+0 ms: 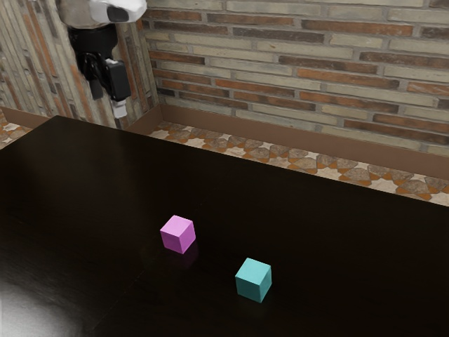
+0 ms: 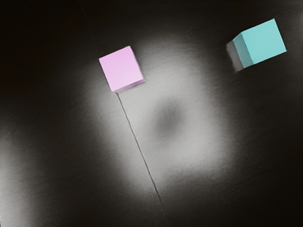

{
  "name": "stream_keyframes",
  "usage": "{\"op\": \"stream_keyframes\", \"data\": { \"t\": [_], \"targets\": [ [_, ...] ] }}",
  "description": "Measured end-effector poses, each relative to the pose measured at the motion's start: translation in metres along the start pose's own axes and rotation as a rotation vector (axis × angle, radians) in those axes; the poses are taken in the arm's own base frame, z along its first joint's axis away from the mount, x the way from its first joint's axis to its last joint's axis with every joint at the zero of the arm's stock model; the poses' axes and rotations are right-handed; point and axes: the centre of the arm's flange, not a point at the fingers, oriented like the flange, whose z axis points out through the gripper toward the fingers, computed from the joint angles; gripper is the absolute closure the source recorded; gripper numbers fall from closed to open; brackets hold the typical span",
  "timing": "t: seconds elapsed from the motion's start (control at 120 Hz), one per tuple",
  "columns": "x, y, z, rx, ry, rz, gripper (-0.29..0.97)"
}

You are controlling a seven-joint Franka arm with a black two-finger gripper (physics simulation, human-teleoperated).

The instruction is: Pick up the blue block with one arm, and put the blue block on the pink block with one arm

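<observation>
Arm: white and black Franka arm (image 1: pixel 98 14) at the exterior view's upper left, high above the far corner of the table.
Gripper: black two-finger gripper (image 1: pixel 109 102) hanging in the air, pointing down – well apart from both blocks.
Jaws: spread, with nothing between them.
Table: dark, glossy wooden table (image 1: pixel 84 196), with a thin seam line across its top in the wrist view (image 2: pixel 139 146).
Pink block: smooth cube-shaped pink block (image 1: pixel 177 234) (image 2: pixel 121 68) flat on the table, near its middle, touching the end of the seam line.
Blue block: smooth cube-shaped blue block (image 1: pixel 253 279) (image 2: pixel 259 42) flat on the table – toward the exterior view's right of the pink block and nearer the camera, near it but not touching.
Background: red-brown brick wall (image 1: pixel 316 56) above a patterned tile floor (image 1: pixel 316 158).
</observation>
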Motion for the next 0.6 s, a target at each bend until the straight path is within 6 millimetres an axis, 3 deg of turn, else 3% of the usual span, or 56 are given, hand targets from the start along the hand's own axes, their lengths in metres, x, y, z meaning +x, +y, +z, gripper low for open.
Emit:
{"op": "stream_keyframes", "data": {
  "t": [0.05, 0.15, 0.308, 0.392, 0.6],
  "targets": [
    [0.009, 0.008, 0.003, 0.008, 0.018, 0.03, 0.0],
    [0.029, 0.028, 0.036, -0.002, 0.008, 0.108, 0.0],
    [0.039, 0.035, 0.091, -0.008, -0.001, 0.14, 0.0],
    [0.047, 0.048, 0.125, -0.026, 0.0, 0.162, 0.0],
    [0.057, 0.082, 0.185, -0.062, -0.007, 0.179, 0.0]
  ]
}}
